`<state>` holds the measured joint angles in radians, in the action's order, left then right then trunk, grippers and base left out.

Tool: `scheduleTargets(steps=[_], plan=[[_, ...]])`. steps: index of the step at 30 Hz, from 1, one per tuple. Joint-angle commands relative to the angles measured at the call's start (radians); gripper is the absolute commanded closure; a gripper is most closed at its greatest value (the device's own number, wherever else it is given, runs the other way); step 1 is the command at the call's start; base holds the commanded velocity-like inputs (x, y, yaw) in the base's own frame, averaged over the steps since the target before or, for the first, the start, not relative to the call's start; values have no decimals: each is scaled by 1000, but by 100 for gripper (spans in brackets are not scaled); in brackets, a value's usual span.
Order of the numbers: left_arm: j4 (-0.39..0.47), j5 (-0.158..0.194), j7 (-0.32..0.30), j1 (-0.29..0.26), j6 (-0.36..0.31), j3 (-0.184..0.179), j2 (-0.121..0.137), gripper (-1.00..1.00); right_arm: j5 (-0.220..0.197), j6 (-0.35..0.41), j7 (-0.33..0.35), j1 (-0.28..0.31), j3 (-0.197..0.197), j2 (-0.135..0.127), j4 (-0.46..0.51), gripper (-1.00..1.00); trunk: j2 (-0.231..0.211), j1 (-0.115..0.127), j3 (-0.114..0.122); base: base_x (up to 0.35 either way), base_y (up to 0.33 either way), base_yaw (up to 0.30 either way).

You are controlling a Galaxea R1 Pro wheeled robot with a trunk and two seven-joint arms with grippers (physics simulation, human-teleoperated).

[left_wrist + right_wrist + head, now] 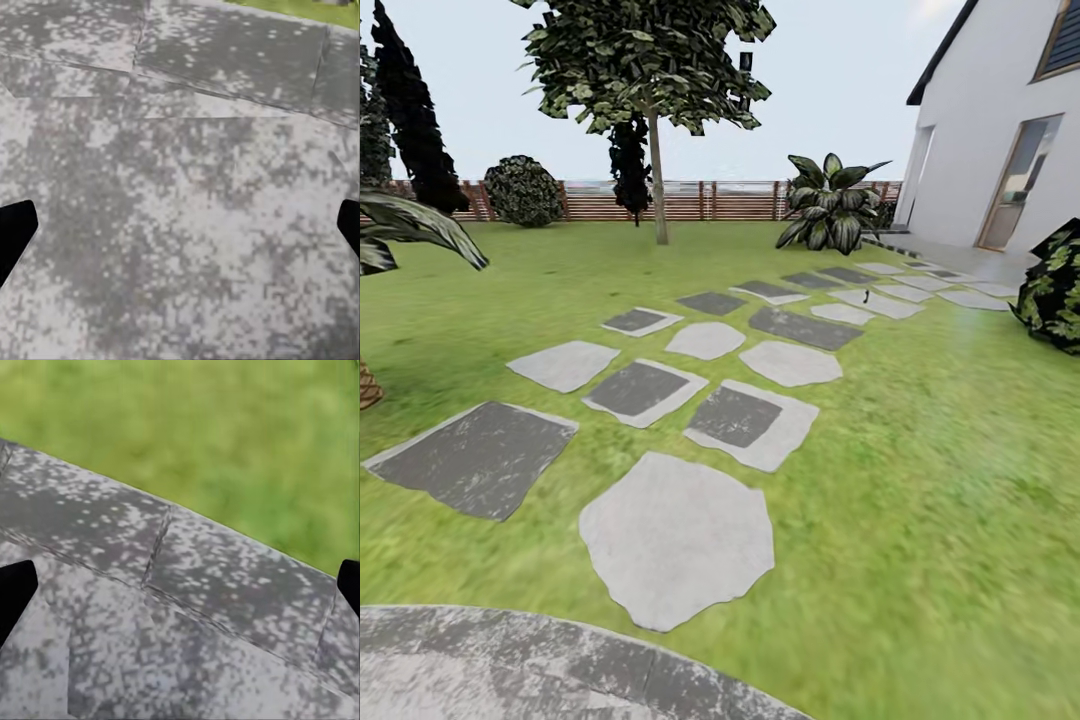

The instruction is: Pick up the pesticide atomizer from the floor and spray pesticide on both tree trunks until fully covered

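The pesticide atomizer (867, 297), a small dark upright speck, stands on a pale stepping stone (876, 303) far along the path, ahead of me and to my right, well short of the white house (1000, 130). Its long axis appears vertical, though it is too small to be sure. Beyond it, the tree (645, 60) with its pale tree trunk (657, 180) rises from the lawn near the wooden fence (690, 200). My left gripper (180, 225) and right gripper (180, 589) both hang spread wide and empty over grey paving (180, 187) at my base. I judge the right arm better placed, but the base must first close the distance.
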<state>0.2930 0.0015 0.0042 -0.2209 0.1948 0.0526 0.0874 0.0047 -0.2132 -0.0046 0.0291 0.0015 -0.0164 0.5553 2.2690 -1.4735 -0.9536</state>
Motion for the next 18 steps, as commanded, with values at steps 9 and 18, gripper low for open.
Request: scheduleTargets(steps=[9, 18], plan=[[0, 3, 0, 0, 0, 1, 1, -100, 0, 0, 0, 0, 0, 0, 0, -100, 0, 0, 0, 340, 0, 0], [0, 2, 0, 0, 0, 0, 2, -100, 0, 0, 0, 0, 0, 0, 1, -100, 0, 0, 0, 340, 0, 0]])
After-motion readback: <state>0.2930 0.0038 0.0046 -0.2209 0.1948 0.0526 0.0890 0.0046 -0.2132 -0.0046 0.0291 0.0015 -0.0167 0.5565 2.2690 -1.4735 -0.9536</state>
